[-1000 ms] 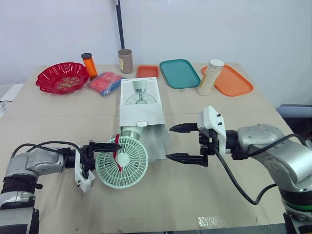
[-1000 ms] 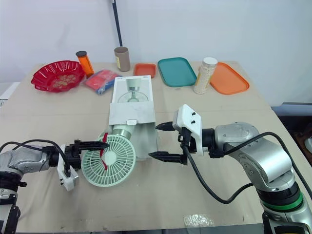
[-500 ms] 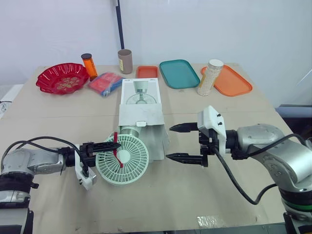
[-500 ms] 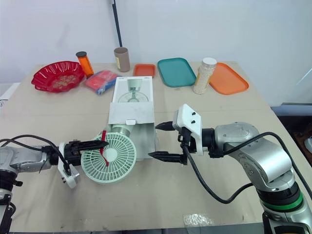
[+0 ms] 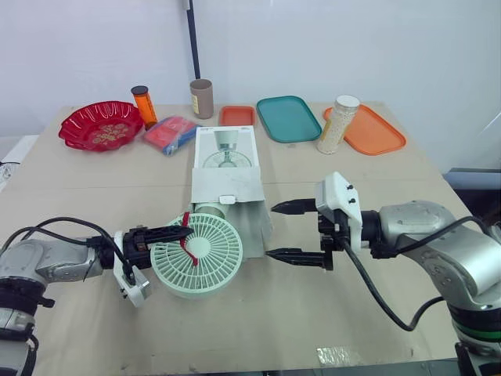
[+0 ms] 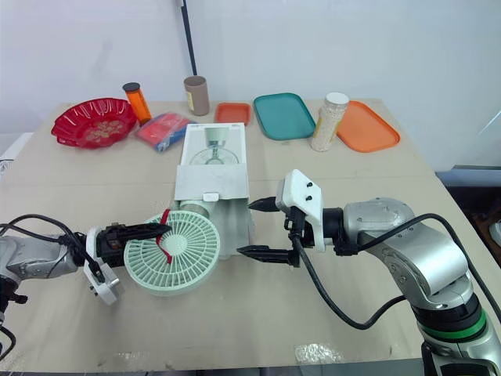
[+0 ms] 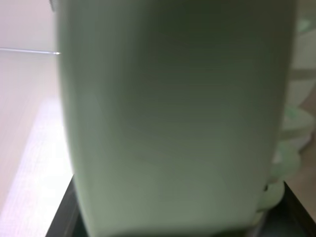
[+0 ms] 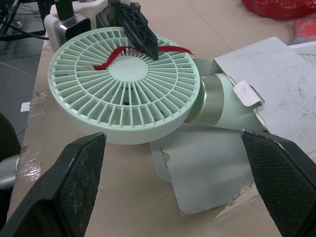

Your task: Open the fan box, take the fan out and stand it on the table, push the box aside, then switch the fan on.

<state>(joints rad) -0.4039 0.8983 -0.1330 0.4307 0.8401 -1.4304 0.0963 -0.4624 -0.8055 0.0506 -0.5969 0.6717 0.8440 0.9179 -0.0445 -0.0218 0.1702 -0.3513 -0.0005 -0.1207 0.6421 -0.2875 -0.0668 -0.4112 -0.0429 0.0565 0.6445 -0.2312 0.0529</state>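
- Gripping the pale green fan (image 5: 200,258) by the rim of its round grille, the left gripper (image 5: 178,234) is clamped on it, one black finger lying across the face.
- Right gripper (image 5: 283,231): spread wide, empty, just beside the open end of the white fan box (image 5: 227,176).
- Fan head: outside the box, tilted, low over the table (image 5: 313,313); the base sits at the box mouth.

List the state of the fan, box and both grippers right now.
Fan: lying down, head out of box, base end at the box mouth.
Box: lying flat, near end open.
Left gripper: shut on fan's grille.
Right gripper: open, empty, beside box.
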